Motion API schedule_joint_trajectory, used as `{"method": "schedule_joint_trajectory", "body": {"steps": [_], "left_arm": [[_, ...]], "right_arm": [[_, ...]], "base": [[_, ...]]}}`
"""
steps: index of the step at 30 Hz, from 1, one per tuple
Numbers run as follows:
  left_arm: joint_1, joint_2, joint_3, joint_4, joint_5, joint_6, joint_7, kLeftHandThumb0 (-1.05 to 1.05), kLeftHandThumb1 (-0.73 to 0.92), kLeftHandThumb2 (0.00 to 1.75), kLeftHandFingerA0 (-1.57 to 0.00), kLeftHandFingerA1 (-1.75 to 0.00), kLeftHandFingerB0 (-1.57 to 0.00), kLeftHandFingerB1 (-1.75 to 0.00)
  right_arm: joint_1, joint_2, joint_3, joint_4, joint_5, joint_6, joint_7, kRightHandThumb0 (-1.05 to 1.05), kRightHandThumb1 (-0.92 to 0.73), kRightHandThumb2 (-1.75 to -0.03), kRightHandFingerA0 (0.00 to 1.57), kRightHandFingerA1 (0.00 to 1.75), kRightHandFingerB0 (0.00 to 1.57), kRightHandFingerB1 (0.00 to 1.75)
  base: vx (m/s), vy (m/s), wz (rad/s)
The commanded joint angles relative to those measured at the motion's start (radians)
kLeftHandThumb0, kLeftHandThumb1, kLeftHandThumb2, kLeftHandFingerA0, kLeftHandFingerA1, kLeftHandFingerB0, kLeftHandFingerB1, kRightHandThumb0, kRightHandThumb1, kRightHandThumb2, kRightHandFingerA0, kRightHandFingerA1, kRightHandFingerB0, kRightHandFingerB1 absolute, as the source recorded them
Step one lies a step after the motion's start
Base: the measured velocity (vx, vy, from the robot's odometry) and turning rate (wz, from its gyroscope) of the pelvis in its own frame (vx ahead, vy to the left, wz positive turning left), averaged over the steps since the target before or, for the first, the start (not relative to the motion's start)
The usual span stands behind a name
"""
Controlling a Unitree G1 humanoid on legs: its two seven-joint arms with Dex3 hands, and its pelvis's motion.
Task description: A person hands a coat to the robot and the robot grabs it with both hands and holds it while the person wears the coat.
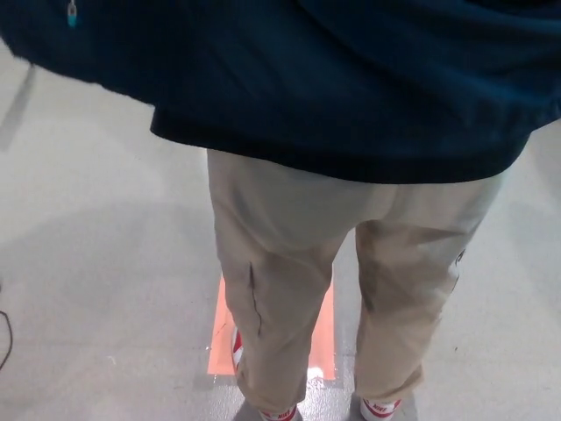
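A dark blue coat (351, 79) fills the top of the head view, its hem hanging across the person's hips. Below it stand the person's legs in beige trousers (280, 263), back turned to me, with red and white shoes (379, 408) at the bottom edge. A small light zipper pull (72, 12) shows at the coat's upper left. Neither of my hands shows anywhere in the picture.
Grey floor (96, 263) spreads left and right of the person. An orange rectangle marked on the floor (221, 338) lies under the person's feet. A thin dark cable (4, 338) curls at the left edge.
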Motion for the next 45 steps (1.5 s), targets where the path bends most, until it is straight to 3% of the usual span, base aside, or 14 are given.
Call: {"method": "schedule_joint_trajectory", "body": {"steps": [1, 3, 4, 5, 6, 11, 14, 26, 27, 30, 38, 39, 41, 45], "left_arm": [[0.001, 0.023, 0.003, 0.009, 0.007, 0.049, -0.012, -0.49, 0.53, 0.89, -1.22, -1.44, -0.9, -1.23], [0.004, 0.021, 0.012, 0.009, -0.001, 0.055, -0.017, -0.41, 0.73, 0.62, -0.89, -1.75, -0.74, -1.57], [0.007, 0.021, 0.023, 0.008, -0.013, 0.056, -0.022, -0.4, 0.73, 0.62, -0.89, -1.75, -0.73, -1.59], [0.011, 0.02, 0.029, 0.009, -0.017, 0.064, -0.029, -0.6, 0.8, 0.65, -0.6, -1.22, -0.4, -0.83], [0.019, 0.015, 0.05, 0.012, -0.038, 0.093, -0.06, -0.85, 0.67, 1.03, 0.0, -0.22, -0.08, -0.3], [0.022, -0.019, 0.16, 0.01, -0.121, 0.141, -0.142, -0.88, 0.8, 0.65, 0.0, 0.0, 0.0, 0.0], [0.019, -0.026, 0.217, 0.0, -0.149, 0.126, -0.128, -1.02, 0.72, 1.0, 0.0, -0.13, 0.0, -0.01], [0.062, 0.102, 0.433, -0.078, -0.276, -0.037, -0.067, -1.03, 0.83, 1.13, 0.0, -0.22, 0.0, -0.1], [0.074, 0.127, 0.433, -0.092, -0.265, -0.056, -0.031, -0.86, 0.92, 0.68, 0.0, 0.0, 0.0, 0.0], [0.12, 0.196, 0.434, -0.14, -0.237, -0.104, 0.052, -1.05, 0.88, 1.17, 0.0, -0.15, 0.0, -0.01], [0.462, 0.325, 0.645, -0.52, -0.378, -0.213, -0.019, -1.05, 0.88, 1.18, 0.0, -0.11, 0.0, 0.0], [0.539, 0.333, 0.689, -0.604, -0.392, -0.2, -0.018, -1.05, 0.87, 1.17, 0.0, -0.09, 0.0, 0.0], [0.868, 0.276, 0.902, -0.948, -0.522, -0.173, -0.09, -0.88, 0.73, 1.05, 0.0, -0.09, 0.0, -0.07], [1.119, 0.161, 1.051, -1.243, -0.523, -0.023, -0.172, -0.95, 0.79, 1.05, 0.0, -0.02, 0.0, 0.0]], "right_arm": [[-0.011, -0.039, -0.018, 0.002, 0.011, 0.041, -0.009, -0.4, -0.82, -0.65, 0.9, 1.75, 0.71, 1.49], [-0.009, -0.037, -0.023, 0.002, 0.015, 0.046, -0.005, -0.42, -0.84, -0.64, 0.88, 1.75, 0.72, 1.42], [-0.009, -0.036, -0.018, 0.002, 0.009, 0.056, -0.007, -0.43, -0.65, -1.06, 1.17, 1.32, 0.86, 1.06], [-0.013, -0.026, -0.034, 0.004, 0.027, 0.081, 0.042, -0.77, -0.82, -0.65, 0.4, 0.56, 0.22, 0.28], [-0.022, -0.007, -0.081, 0.008, 0.083, 0.117, 0.152, -1.0, -0.72, -1.06, 0.0, 0.0, 0.0, 0.03], [-0.024, 0.021, -0.16, -0.001, 0.13, 0.118, 0.186, -1.04, -0.71, -1.04, 0.0, 0.02, 0.0, 0.0], [-0.02, 0.022, -0.196, -0.009, 0.145, 0.104, 0.146, -1.01, -0.7, -1.01, 0.0, 0.05, 0.0, 0.0], [0.0, -0.104, -0.371, -0.086, 0.267, -0.066, 0.024, -1.0, -0.76, -1.03, 0.0, 0.05, 0.0, 0.0], [0.008, -0.122, -0.39, -0.099, 0.284, -0.095, 0.039, -1.0, -0.79, -1.07, 0.0, 0.07, 0.0, 0.0], [0.058, -0.164, -0.468, -0.15, 0.361, -0.223, 0.082, -1.0, -0.76, -1.07, 0.0, 0.06, 0.0, 0.0], [0.396, -0.219, -0.65, -0.609, 0.599, -0.265, 0.254, -1.04, -0.77, -1.09, 0.0, 0.06, 0.0, 0.0], [0.466, -0.219, -0.674, -0.7, 0.62, -0.293, 0.233, -0.82, -0.84, -0.65, 0.0, 0.15, 0.0, 0.16], [0.721, -0.224, -0.767, -1.018, 0.585, -0.305, 0.138, -0.88, -0.75, -1.07, 0.0, 0.14, 0.0, 0.08], [0.972, -0.246, -0.87, -1.203, 0.507, -0.379, 0.12, -0.82, -0.81, -1.09, 0.0, 0.18, 0.0, 0.14]], "base": [[0.0, 0.0, 0.0], [0.0, 0.0, 0.0], [0.0, 0.0, 0.0], [0.0, 0.0, 0.0], [0.0, 0.0, 0.0], [0.0, 0.0, 0.0], [0.0, 0.0, 0.0], [0.0, 0.0, 0.0], [0.0, 0.0, 0.0], [0.0, 0.0, 0.0], [0.0, 0.0, -0.01], [0.0, 0.0, 0.0], [0.0, 0.0, 0.0], [0.0, 0.0, 0.0]]}}
